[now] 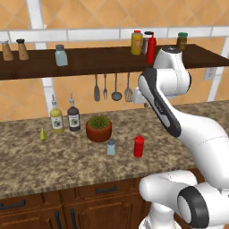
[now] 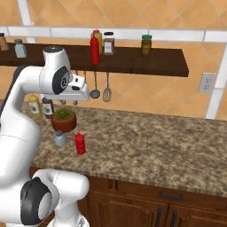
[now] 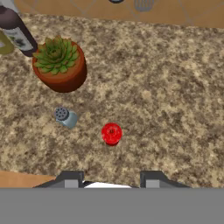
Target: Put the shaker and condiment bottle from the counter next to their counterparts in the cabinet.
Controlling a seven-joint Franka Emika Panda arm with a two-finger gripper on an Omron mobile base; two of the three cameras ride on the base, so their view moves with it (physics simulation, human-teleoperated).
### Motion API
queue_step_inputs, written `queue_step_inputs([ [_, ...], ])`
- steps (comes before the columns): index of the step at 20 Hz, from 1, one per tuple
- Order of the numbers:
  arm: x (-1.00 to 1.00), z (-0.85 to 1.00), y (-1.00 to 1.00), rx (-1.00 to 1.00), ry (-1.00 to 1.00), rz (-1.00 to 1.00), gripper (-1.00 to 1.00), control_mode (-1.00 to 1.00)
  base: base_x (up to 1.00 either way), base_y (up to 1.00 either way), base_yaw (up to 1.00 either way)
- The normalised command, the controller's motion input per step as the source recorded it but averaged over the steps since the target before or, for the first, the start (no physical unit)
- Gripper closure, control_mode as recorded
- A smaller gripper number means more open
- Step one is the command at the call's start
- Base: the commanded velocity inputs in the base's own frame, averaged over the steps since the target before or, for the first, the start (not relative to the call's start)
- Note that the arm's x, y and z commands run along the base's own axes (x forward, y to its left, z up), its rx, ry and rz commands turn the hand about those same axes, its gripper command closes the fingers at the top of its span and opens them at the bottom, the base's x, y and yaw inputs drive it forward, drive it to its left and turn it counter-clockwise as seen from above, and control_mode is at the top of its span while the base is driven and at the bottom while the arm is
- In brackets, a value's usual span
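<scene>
Counter (image 1: 53, 156) inventory, counted from the left base view: one pale blue-grey shaker (image 1: 111, 146), one short red condiment bottle (image 1: 139, 146), one potted succulent (image 1: 99, 128) in a terracotta pot, two oil bottles (one yellowish (image 1: 56, 118), one dark (image 1: 74, 117)), one small yellow-green item (image 1: 43, 134), too small to identify. Shaker and condiment bottle stand upright near the front edge, near each other but apart, shaker to the left. Succulent sits just behind the shaker.

Cabinet (image 1: 89, 60) shelf, counted: two brown wooden shakers (image 1: 13, 49) at the far left; one matching blue-grey shaker (image 1: 61, 55) right of them; then a cluster of one yellow bottle (image 1: 137, 43), one tall slim red bottle (image 1: 151, 48) and one dark-capped jar behind it; one green-lidded jar (image 1: 181, 41) farther right. Four utensils (image 1: 112, 87) hang under the shelf.

Pincer (image 3: 111, 183): in the hand view it looks straight down at the counter, with both dark fingertips (image 3: 70, 178) at the bottom edge, set partly apart, nothing between them. Condiment bottle cap (image 3: 111, 133) appears just above the gap; shaker top (image 3: 65, 117) lies up and to the left of it. Pincer hangs well above both items, touching neither.
</scene>
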Motion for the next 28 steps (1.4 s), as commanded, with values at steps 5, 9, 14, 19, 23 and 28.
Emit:
queue_step_inputs([
  [5, -0.19, -0.04, -0.01, 0.0, -0.05, 0.0, -1.0, -1.0, 0.0, 0.0, 0.0],
  [9, -0.4, -0.15, -0.06, 0.02, -0.07, 0.01, -1.0, -1.0, 0.0, 0.0, 0.0],
  [14, -0.61, -0.28, -0.21, 0.0, -0.27, 0.09, -1.0, -1.0, 0.0, 0.0, 0.0],
  [19, -0.38, -0.16, -0.38, 0.01, -0.28, 0.21, -1.0, -1.0, 0.0, 0.0, 0.0],
  [23, -0.01, -0.36, -0.33, 0.04, -0.17, 0.24, -1.0, -1.0, 0.0, 0.0, 0.0],
  [28, -0.02, -0.24, -0.06, 0.03, -0.09, 0.17, -1.0, -1.0, 0.0, 0.0, 0.0],
])
